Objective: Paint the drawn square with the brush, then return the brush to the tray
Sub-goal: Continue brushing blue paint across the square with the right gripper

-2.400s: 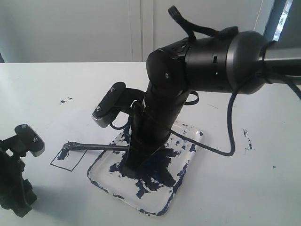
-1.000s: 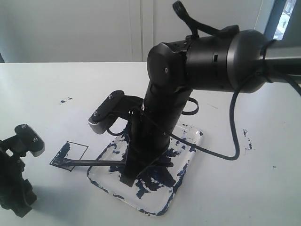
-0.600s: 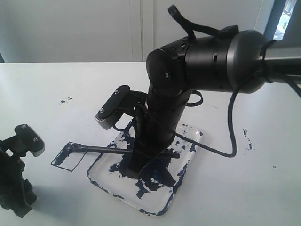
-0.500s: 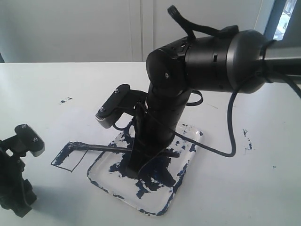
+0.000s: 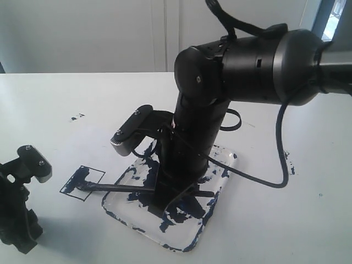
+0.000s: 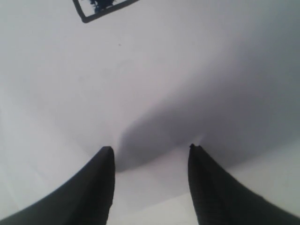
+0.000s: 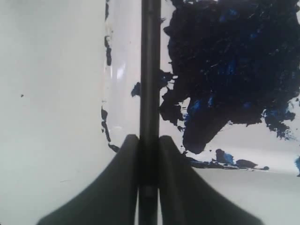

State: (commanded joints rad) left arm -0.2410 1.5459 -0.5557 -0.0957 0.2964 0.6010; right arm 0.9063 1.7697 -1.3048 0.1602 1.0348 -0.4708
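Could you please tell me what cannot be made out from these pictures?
Exterior view: the right arm hides the middle of the tray.
Left wrist view: the frame cuts off most of the drawn square.
Right wrist view: the tip of the brush lies outside the frame.
Exterior view: tip contact too small to judge.
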